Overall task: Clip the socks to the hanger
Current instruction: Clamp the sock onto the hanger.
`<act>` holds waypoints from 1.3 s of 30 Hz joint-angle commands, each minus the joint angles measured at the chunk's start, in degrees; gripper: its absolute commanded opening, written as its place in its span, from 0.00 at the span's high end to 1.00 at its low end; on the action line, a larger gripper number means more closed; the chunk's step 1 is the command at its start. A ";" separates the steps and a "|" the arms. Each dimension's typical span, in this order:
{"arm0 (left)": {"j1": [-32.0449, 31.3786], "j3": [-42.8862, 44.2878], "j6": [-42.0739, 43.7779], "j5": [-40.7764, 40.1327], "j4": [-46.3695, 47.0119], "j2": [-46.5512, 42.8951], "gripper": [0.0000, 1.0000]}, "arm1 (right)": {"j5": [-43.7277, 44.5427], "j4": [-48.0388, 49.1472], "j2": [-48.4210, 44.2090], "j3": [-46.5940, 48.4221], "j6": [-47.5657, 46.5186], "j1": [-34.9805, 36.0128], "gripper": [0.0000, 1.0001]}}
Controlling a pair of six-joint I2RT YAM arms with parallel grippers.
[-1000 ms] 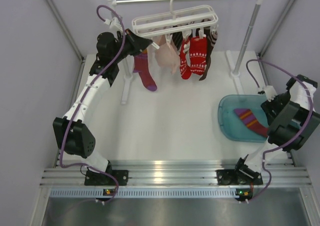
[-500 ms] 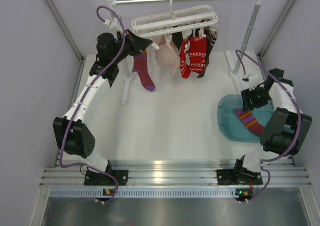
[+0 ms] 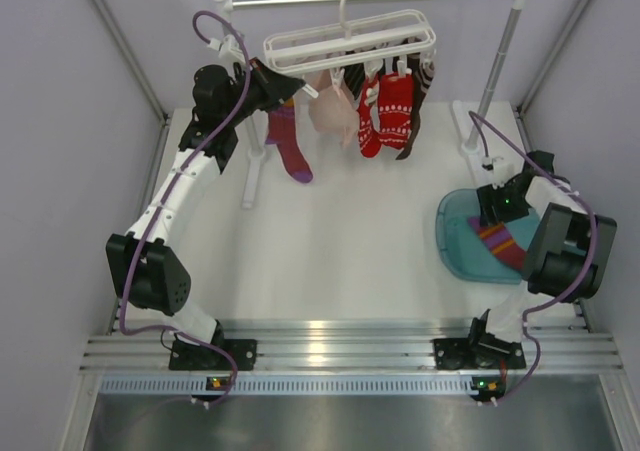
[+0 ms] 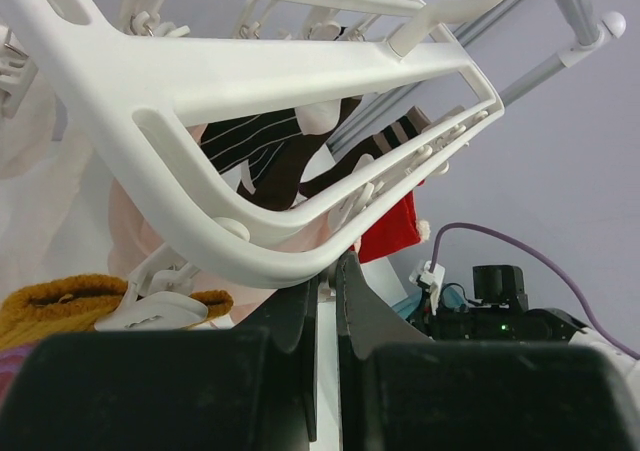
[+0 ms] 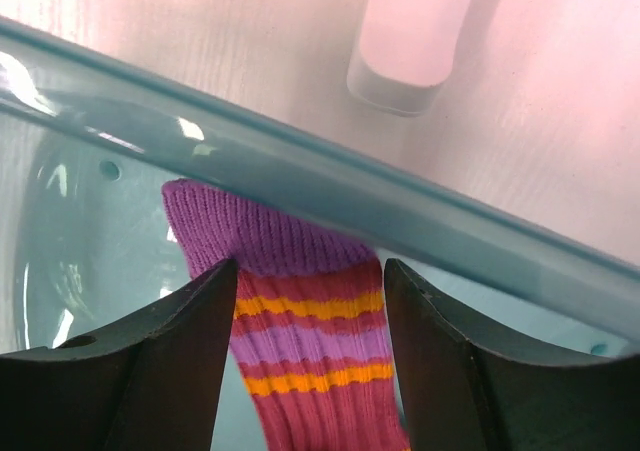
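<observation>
Right gripper [image 5: 310, 268] spread wide, set astride cuff of striped sock [image 5: 305, 336], laid in teal basin [image 5: 420, 226] by right edge of counter. Left gripper [image 4: 327, 271] pressed almost together, thin slit left, under rim of hanger [image 4: 250, 81] hung over far edge; clipped socks [image 3: 392, 111] dangled there.

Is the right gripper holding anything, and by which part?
Nothing yet: the right gripper is open, straddling the striped sock's cuff in the teal tub.
</observation>
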 commanded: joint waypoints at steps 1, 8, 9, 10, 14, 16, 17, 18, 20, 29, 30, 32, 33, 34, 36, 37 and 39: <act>0.29 -0.46 0.36 0.91 1.66 0.04 1.00 | 0.45 4.10 1.11 -0.04 0.20 0.31 0.40; 0.29 -0.72 0.45 0.91 1.66 0.13 1.00 | -0.43 -1.08 5.94 1.28 -2.79 1.01 0.66; 0.29 -0.81 0.45 0.82 1.58 0.13 1.00 | -0.43 -1.61 5.95 1.37 -2.96 0.92 0.77; 0.38 -0.81 0.53 1.00 1.57 0.04 1.00 | -0.77 -2.92 5.60 1.20 -3.92 0.49 0.90; 0.38 -0.90 0.62 1.17 1.31 -0.14 1.00 | -6.54 -7.83 -1.84 2.50 -7.09 -1.18 1.00; 0.38 -0.90 0.62 1.26 1.48 -0.22 1.00 | -11.13 -11.18 -5.20 4.00 -10.59 -2.59 1.00; 0.38 -0.81 0.62 1.44 1.49 -0.14 1.00 | -16.02 -14.77 -8.26 6.36 -11.74 -2.94 1.00; 0.38 -0.64 0.62 1.53 1.49 -0.14 1.00 | -18.51 -16.72 -9.60 7.95 -12.97 -3.12 1.00; 0.38 -0.55 0.36 1.79 1.57 -0.14 1.00 | -25.17 -20.23 -12.32 13.83 -15.18 -2.86 1.00; 0.38 0.24 0.27 2.32 1.92 -0.14 1.00 | -38.65 -20.54 -12.43 45.79 2.02 5.31 1.00; 0.38 0.24 0.27 2.32 1.93 -0.22 1.00 | -38.92 -18.17 -12.25 47.93 5.00 6.10 1.00; 0.38 0.24 0.27 2.40 2.01 -0.22 1.00 | -39.97 -8.77 -12.07 52.16 14.58 7.95 1.00; 0.46 0.16 0.27 2.32 2.01 -0.22 1.00 | -40.32 -5.69 -11.98 52.95 20.62 8.56 1.00; 0.46 0.24 0.27 2.49 2.19 -0.31 1.00 | -40.33 0.69 -11.90 53.83 23.20 10.13 1.00; 0.46 0.07 0.18 2.76 2.45 -0.31 1.00 | -40.50 6.26 -11.46 53.67 29.51 11.90 1.00; 0.46 0.07 0.01 2.84 2.63 -0.14 1.00 | -40.68 8.81 -11.19 52.62 31.38 13.73 1.00; 0.46 0.16 -0.08 3.02 2.72 -0.05 1.00 | -40.42 13.40 -9.70 51.65 34.37 16.03 1.00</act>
